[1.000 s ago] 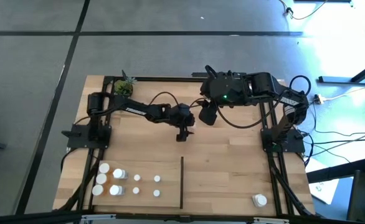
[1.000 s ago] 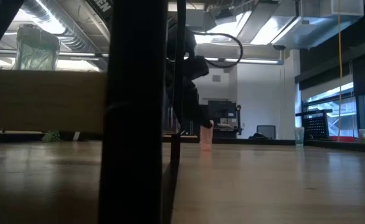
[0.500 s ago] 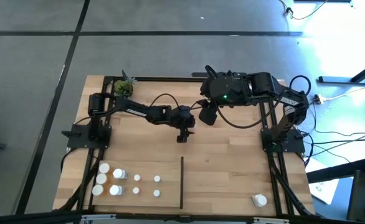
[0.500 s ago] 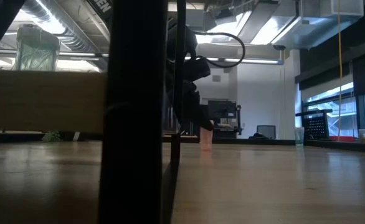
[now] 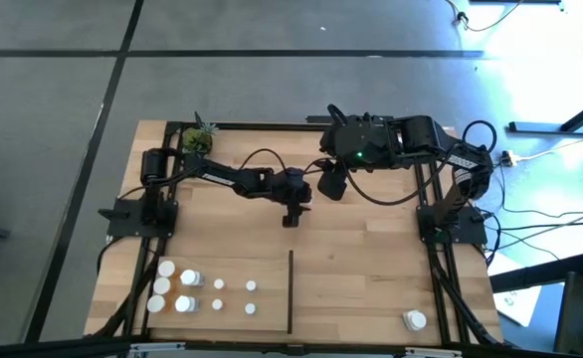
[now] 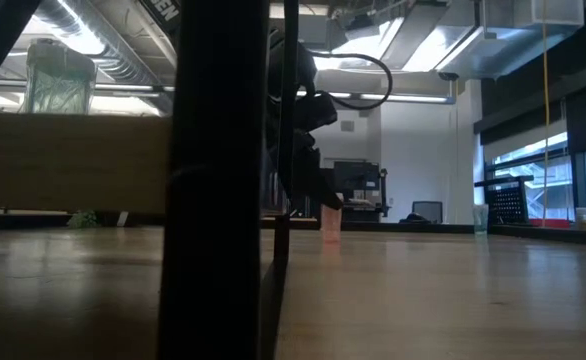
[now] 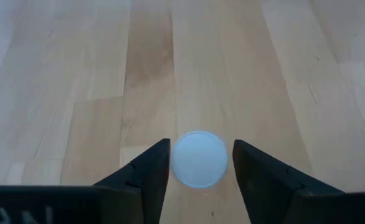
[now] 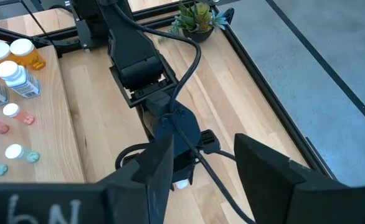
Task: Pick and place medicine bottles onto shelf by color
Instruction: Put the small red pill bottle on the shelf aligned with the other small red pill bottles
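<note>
The left claw [image 5: 292, 216] hangs over the middle of the surface [image 5: 371, 259], slanting down, its two dark fingers [image 7: 146, 177] set on either side of a white bottle cap [image 7: 199, 158]. A thin gap seems to show between each finger and the cap, so it brackets the bottle without visibly clamping it, though I cannot tell for certain. In the low view a small pinkish bottle [image 6: 331, 222] stands upright just beside that claw, probably the same one.

The right claw [image 5: 331, 185] waits near the far edge, right of centre, its fingers [image 8: 148, 171] parted and holding nothing.

The other medicine bottles [image 5: 187, 290] stand clustered near the front left corner, left of the thin black divider strip [image 5: 291, 290]; in the right wrist view they include amber bodies with white caps [image 8: 22, 52]. One white-capped bottle [image 5: 414, 320] stands alone near the front right corner. A small green potted plant [image 5: 199, 136] sits at the far left corner.
</note>
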### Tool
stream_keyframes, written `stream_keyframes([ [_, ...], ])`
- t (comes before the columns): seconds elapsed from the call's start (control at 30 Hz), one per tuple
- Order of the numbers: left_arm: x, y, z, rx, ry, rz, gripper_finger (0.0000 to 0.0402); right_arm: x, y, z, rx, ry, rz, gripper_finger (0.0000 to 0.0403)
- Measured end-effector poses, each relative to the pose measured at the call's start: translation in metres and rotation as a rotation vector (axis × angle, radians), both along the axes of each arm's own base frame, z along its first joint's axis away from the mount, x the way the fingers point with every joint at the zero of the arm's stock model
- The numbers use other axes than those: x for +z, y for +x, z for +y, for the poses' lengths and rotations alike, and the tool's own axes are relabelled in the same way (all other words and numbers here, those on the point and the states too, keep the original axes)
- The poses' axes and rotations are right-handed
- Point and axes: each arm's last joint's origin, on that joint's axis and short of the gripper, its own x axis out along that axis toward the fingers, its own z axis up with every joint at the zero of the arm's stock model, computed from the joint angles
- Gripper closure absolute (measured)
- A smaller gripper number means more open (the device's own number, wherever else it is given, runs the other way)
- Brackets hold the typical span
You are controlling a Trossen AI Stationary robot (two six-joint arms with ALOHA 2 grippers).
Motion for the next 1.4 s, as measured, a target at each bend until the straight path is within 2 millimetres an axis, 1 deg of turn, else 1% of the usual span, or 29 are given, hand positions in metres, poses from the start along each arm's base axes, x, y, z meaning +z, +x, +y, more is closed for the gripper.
stream_keyframes([
  [0.27,0.0,0.0,0.0,-0.002,-0.002,0.006,0.0276,0.0,0.0,0.0,0.0,0.0,0.0,0.0232],
  [0.47,0.0,-0.001,0.0,0.002,-0.007,0.011,0.0289,0.0,0.0,0.0,0.0,0.0,0.0,0.0232],
  [0.67,0.014,-0.011,-0.002,0.017,-0.028,0.058,0.0289,0.0,0.0,0.0,0.0,0.0,0.004,0.0232],
  [0.77,0.029,-0.02,-0.003,0.026,-0.035,0.079,0.0289,0.0,0.0,0.0,0.001,0.0,0.004,0.0232],
  [0.9,0.051,-0.037,-0.006,0.047,-0.057,0.129,0.0289,0.0,0.0,0.0,0.0,0.0,0.004,0.0232],
  [1.1,0.094,-0.07,-0.016,0.093,-0.105,0.135,0.0289,0.0,0.0,0.0,0.0,0.001,0.002,0.0232],
  [1.17,0.107,-0.084,-0.021,0.102,-0.12,0.129,0.0289,0.0,0.0,0.0,0.002,0.005,-0.002,0.0232],
  [1.27,0.127,-0.105,-0.029,0.125,-0.126,0.075,0.0289,0.0,0.0,0.001,0.011,0.012,-0.001,0.0232],
  [1.4,0.141,-0.14,-0.042,0.19,-0.146,0.065,0.0289,0.0,0.0,0.001,0.018,0.018,0.0,0.0232],
])
